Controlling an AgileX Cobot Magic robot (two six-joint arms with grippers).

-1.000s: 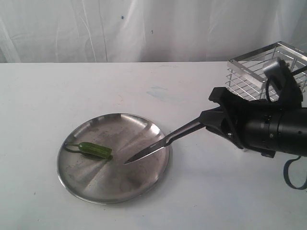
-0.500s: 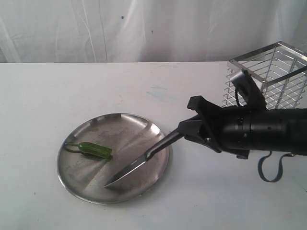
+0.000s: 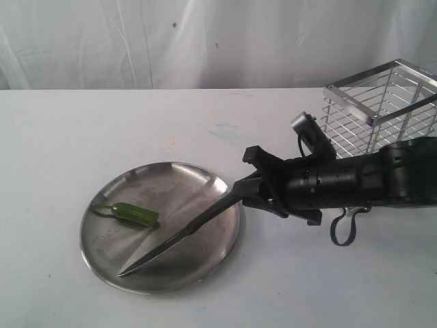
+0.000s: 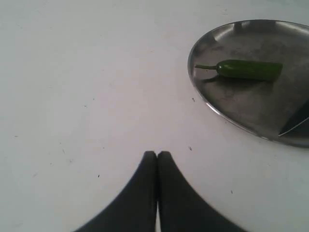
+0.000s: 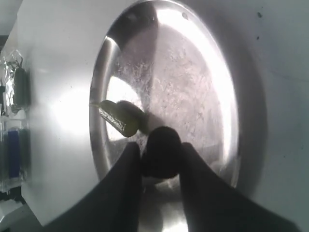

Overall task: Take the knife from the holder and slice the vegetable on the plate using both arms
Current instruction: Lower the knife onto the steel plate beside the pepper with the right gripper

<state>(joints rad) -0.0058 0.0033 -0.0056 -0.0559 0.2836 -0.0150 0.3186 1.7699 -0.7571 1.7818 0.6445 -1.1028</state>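
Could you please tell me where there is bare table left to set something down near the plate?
Bare white table lies between the round brushed-steel plate and the back curtain, left of the plate, and along the front edge. It is crowded on the right: the right end effector holds the black knife over the plate, before the chrome wire holder.

Black cylindrical arm (image 3: 355,181), looped grey cable (image 3: 343,227)

The exterior camera looks across the table (image 3: 61,130), toward its curtained far edge. My left wrist camera hangs low near the left edge, catching the plate (image 4: 207,92). My right wrist camera sits close above that same plate (image 5: 227,96), which all three views share.
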